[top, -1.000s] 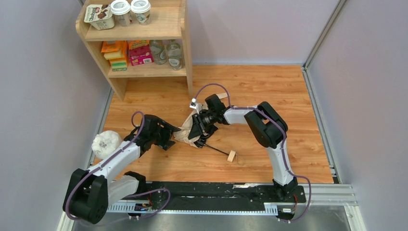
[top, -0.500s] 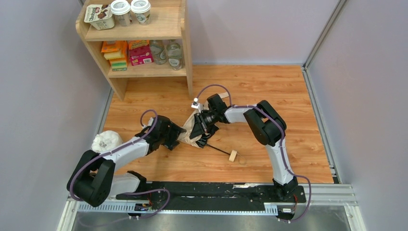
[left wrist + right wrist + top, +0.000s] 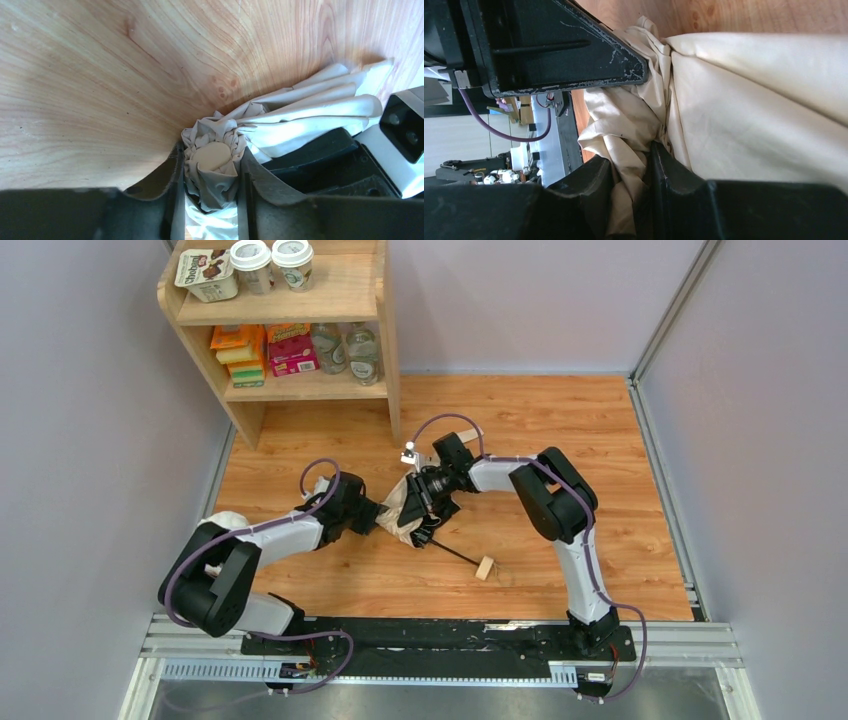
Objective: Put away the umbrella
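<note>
Clamping the umbrella [image 3: 398, 512], left gripper [image 3: 211, 157] closed on its bunched tip, right gripper [image 3: 628, 167] pinching a fold of beige cloth. Lying in the middle of a wood-grain table [image 3: 560, 420] between lilac walls [image 3: 520, 300]. Too small to read: labels on packets [image 3: 290, 350] in the corner shelf [image 3: 390, 340].

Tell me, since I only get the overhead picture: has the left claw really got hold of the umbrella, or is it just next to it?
Observer: It has hold. The left wrist view shows the left gripper with one finger on each side of the umbrella, at its bunched tip.
Operator: What is at that tip?
Observer: A small round cap with the fabric crumpled around it.
Operator: And the right one?
Observer: The right wrist view shows the right gripper pinching a fold of the canopy between its fingers.
</note>
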You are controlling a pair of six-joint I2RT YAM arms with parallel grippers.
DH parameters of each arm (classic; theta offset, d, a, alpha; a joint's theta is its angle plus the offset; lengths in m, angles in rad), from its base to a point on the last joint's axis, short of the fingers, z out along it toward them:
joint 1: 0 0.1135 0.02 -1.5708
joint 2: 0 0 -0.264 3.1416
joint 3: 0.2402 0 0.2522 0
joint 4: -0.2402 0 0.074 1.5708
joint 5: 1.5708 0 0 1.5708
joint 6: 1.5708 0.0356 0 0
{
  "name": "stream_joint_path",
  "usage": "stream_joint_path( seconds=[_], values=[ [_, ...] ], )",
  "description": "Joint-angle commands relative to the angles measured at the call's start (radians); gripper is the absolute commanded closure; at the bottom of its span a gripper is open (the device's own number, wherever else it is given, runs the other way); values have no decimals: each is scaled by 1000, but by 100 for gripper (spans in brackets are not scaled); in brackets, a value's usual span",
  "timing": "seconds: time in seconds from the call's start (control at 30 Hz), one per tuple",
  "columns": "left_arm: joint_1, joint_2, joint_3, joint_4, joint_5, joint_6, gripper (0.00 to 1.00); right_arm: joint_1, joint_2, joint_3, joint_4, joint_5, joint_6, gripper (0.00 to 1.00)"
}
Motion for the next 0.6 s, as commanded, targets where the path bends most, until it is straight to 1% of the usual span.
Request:
stream_joint_path(
  seconds=[0.0,0.03,0.07,0.13,0.17,0.23,0.3,0.33,0.37,0.4,0.47,0.5,0.53,0.57],
  values=[
    [-16,44,-44,-170,-14,46,77,51,77,-56,-239,291,-101,100],
    [-16,44,-50,-178,-13,52,82,57,68,-53,-243,298,-106,100],
    [-14,49,-54,-190,-10,53,91,62,57,-53,-240,309,-106,100],
    [-16,52,-59,-206,10,65,99,76,17,-51,-249,355,-109,99],
    [-16,52,-62,-217,18,67,100,79,-13,-53,-252,392,-106,94],
    [-16,46,-65,-236,33,67,100,85,-79,-48,-269,436,-98,80],
    [-16,35,-76,-256,33,61,100,91,-158,-36,-289,493,-93,58],
    [-16,25,-81,-270,33,56,100,92,-200,-30,-304,514,-101,52],
    [-14,15,-85,-278,36,47,100,102,-246,-23,-313,540,-113,43],
    [-14,9,-87,-298,41,43,100,109,-305,-30,-310,592,-118,22],
    [-16,-6,-81,-330,47,36,100,131,-400,-65,-281,681,-138,8],
    [-16,-18,-75,-357,48,38,100,146,-450,-95,-249,726,-155,2],
    [-16,-25,-70,-376,48,38,100,170,-504,-144,-203,776,-182,0],
    [-16,-34,-64,-405,45,27,100,200,-546,-192,-141,836,-220,0]
  ],
)
